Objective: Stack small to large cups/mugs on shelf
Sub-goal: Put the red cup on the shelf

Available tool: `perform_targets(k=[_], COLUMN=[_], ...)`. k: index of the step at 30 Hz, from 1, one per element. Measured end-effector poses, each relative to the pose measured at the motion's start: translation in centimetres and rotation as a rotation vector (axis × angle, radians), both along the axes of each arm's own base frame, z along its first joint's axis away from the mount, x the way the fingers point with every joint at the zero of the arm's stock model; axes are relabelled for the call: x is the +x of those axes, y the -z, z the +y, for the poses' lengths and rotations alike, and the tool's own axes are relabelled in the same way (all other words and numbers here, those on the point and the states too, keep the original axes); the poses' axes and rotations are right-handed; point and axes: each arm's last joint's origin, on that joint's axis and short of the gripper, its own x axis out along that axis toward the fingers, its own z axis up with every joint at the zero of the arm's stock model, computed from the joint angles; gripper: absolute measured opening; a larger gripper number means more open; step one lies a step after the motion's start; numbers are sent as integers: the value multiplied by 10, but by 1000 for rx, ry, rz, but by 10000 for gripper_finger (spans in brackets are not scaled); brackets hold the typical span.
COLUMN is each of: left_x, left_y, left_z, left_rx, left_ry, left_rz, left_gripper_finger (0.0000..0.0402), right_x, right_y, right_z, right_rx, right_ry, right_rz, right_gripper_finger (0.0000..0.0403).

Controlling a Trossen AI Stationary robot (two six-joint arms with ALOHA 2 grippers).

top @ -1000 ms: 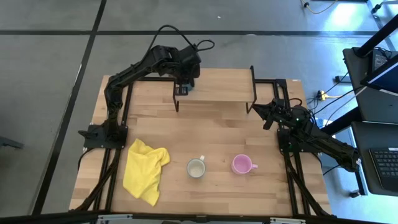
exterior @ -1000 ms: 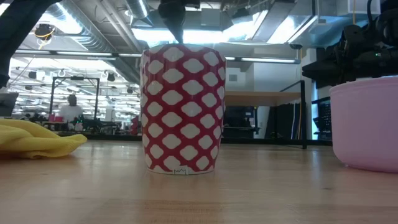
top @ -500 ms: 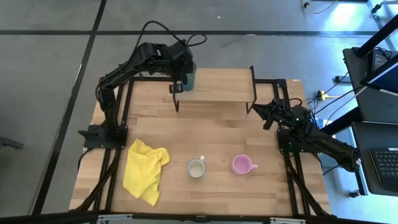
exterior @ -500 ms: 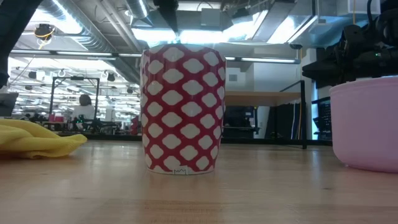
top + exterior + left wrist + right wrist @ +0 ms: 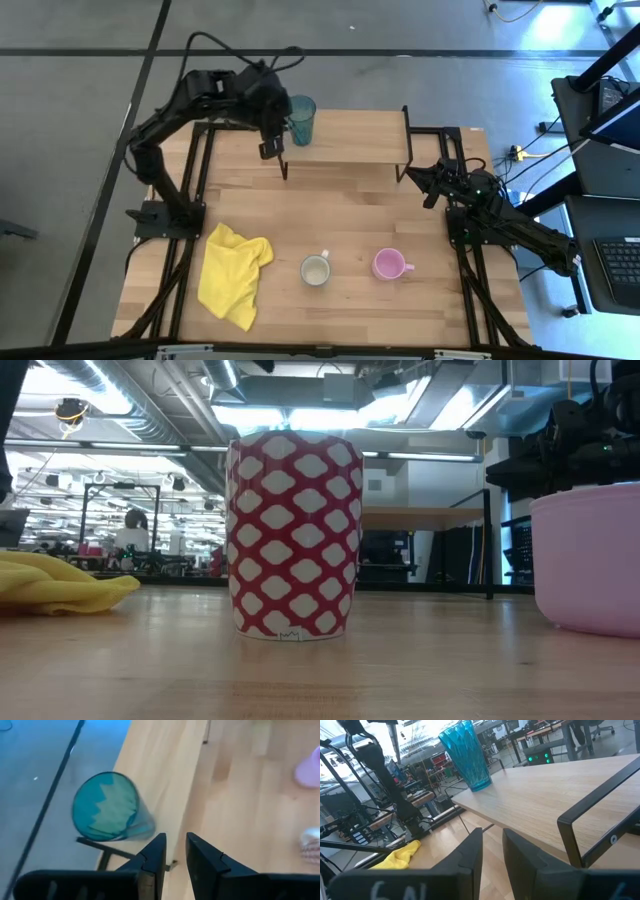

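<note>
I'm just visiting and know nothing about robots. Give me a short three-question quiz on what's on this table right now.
1. True or false: the teal tumbler stands upright on the shelf.
2. Which thing lies nearest the yellow cloth on the tabletop? A) the cream-white mug B) the pink mug C) the tumbler
3. Fill in: the left gripper hangs beside the shelf's ____ end, while the right gripper waits at the other end.

Key: 1 true. 2 A. 3 left, by the tumbler; its fingers grip nothing.
</note>
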Motion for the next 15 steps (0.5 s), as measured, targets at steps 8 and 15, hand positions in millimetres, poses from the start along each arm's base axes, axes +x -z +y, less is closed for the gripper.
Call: perform_targets(k=[8, 15], left_x=[7, -8], left_y=[21, 55], left_z=[-41, -86], left_rx=[-81, -170], left_ry=[56, 55], left_rz=[-166, -343], left_gripper_finger=[67, 67], right_x=[0, 0], right_y=[0, 0], right_z=[0, 0], right_rx=[0, 0], right_ry=[0, 0], right_rz=[0, 0], right_gripper_finger=[77, 77])
